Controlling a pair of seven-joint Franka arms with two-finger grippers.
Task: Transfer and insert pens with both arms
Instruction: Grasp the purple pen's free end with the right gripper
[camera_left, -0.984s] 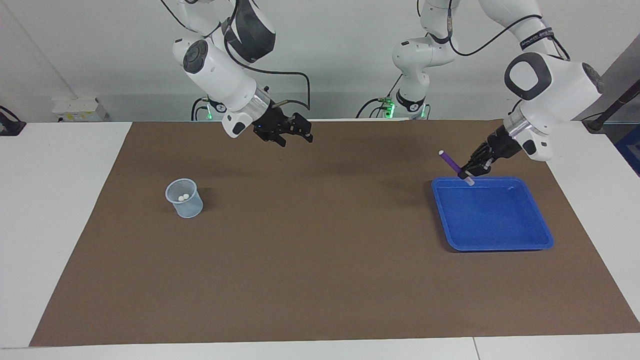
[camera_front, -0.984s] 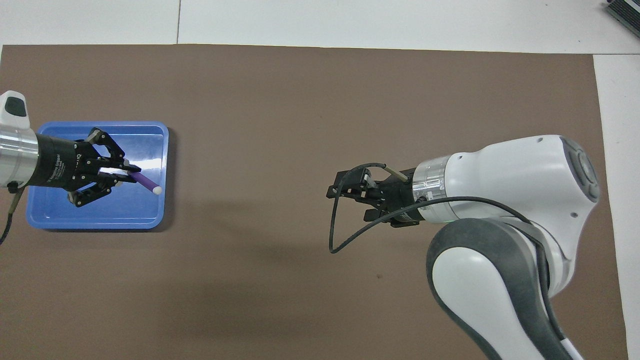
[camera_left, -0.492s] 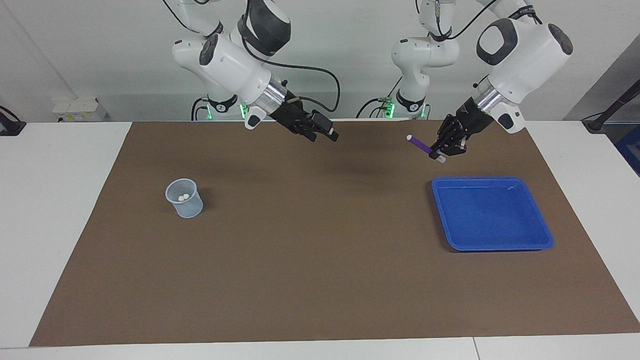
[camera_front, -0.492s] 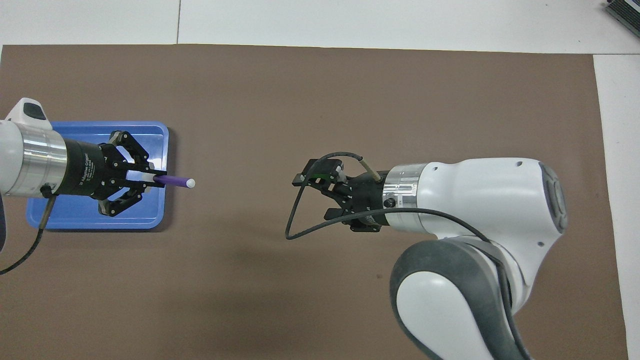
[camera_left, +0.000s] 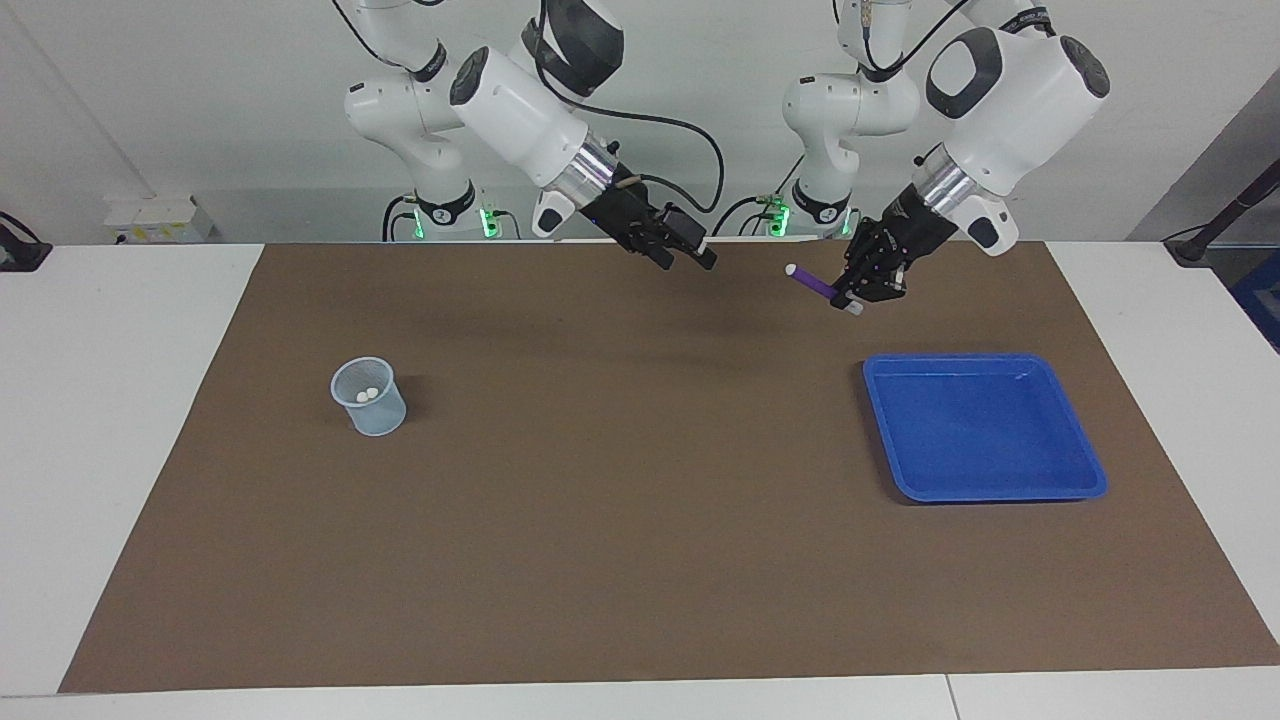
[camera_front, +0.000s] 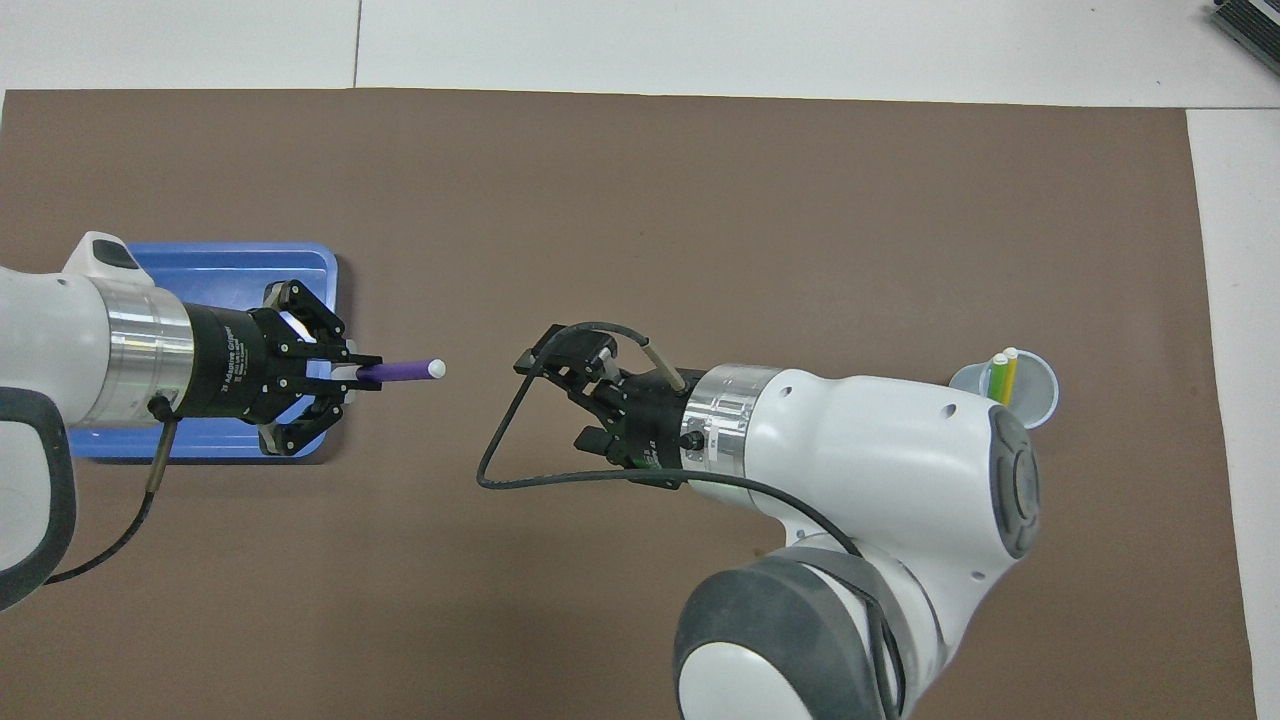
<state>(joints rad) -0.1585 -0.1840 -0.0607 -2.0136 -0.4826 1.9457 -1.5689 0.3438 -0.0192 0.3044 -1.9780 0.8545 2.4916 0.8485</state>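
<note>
Two pens, yellow pen and green pen, already standing in the translucent cup; blue tray emptied; purple pen clenched in left gripper jaws above the surface, presented toward right gripper, jaws released, handover and insertion remaining.

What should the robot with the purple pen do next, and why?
Probably carry the purple pen a bit closer to the right pincer. The left pincer grips the pen in the air, its white tip pointing at the open right pincer, with a gap between them. So a handover looks likely.
</note>
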